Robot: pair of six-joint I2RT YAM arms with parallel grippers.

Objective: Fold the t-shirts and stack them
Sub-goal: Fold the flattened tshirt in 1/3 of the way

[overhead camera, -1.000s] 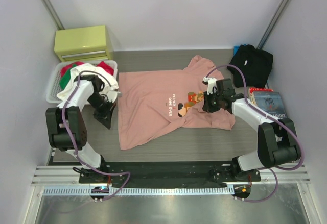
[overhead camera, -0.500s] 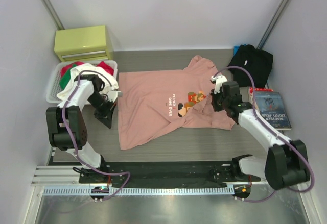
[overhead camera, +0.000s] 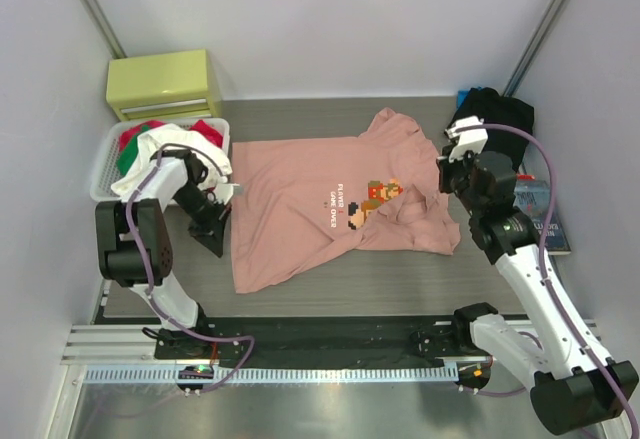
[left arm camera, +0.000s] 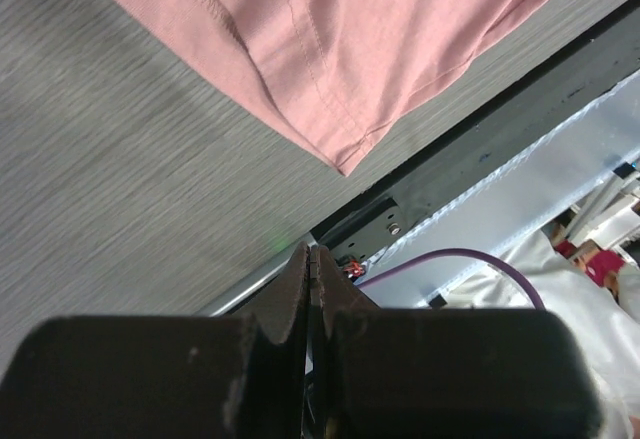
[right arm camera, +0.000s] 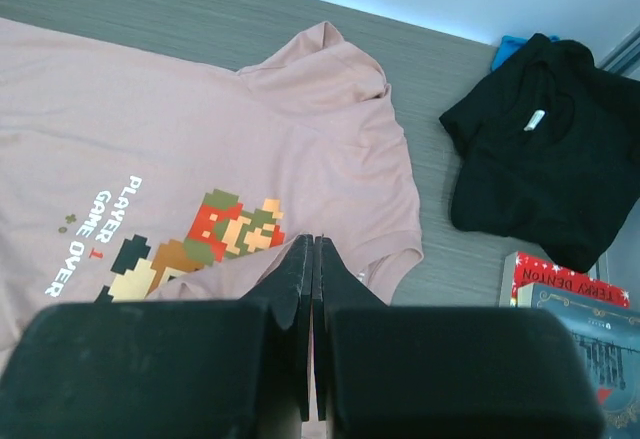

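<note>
The salmon-pink t-shirt lies spread print-up on the table's middle, its right lower part folded over itself near the pixel print. It also shows in the right wrist view, and its near left hem corner shows in the left wrist view. The black t-shirt lies bunched at the back right, partly behind my right arm, and shows in the right wrist view. My right gripper is shut and empty, held above the pink shirt's right edge. My left gripper is shut and empty, just left of the shirt.
A white basket holding red, green and white clothes stands at the left, with a yellow-green box behind it. Books lie at the right edge, below the black shirt. A metal rail runs along the table's near edge.
My right gripper has lifted off the pink shirt near the print and drawn back to the right, the arm now stretched upward. My left arm has hardly moved.
</note>
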